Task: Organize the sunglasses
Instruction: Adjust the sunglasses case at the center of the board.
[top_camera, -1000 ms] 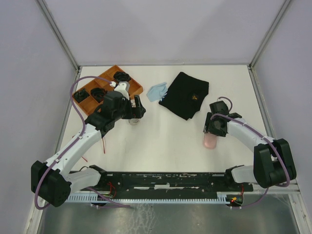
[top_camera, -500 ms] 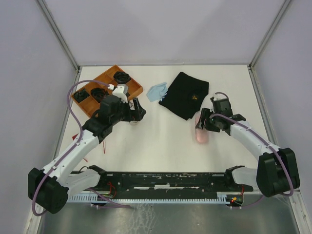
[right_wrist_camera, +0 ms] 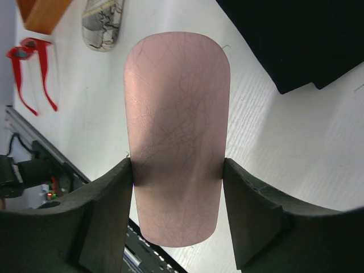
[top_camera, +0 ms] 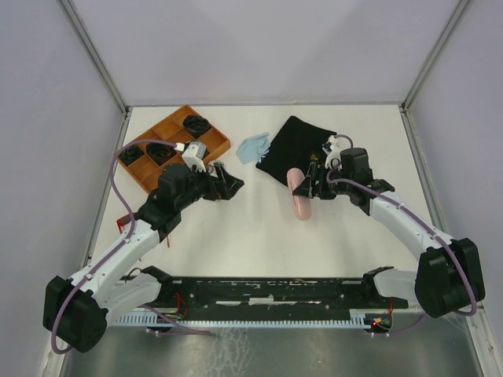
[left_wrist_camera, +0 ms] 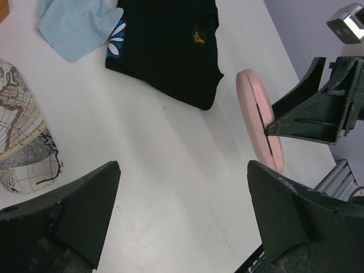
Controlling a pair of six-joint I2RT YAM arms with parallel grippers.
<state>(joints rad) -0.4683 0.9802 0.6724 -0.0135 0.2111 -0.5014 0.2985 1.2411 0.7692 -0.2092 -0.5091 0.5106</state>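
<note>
A pair of red-framed sunglasses [right_wrist_camera: 23,52] lies on the white table, at the top left of the right wrist view. My right gripper [right_wrist_camera: 177,170] is shut on an oblong pink glasses case [right_wrist_camera: 176,131], one finger on each long side. From above, the pink case [top_camera: 300,203] hangs off the right gripper [top_camera: 312,185] near the table's middle. My left gripper [left_wrist_camera: 185,210] stands open over bare table with nothing between its fingers. It sits left of centre [top_camera: 229,181] from above. The grey patterned case [left_wrist_camera: 23,142] lies just to its left.
An orange tray [top_camera: 169,118] holding dark items stands at the back left. A black cloth pouch [top_camera: 299,153] and a light blue cloth [top_camera: 253,147] lie at the back centre. The metal rail [top_camera: 267,290] runs along the near edge.
My right gripper has carried the pink case to the left and farther back, toward the table's middle. The left gripper has shifted a little to the right and stayed open.
</note>
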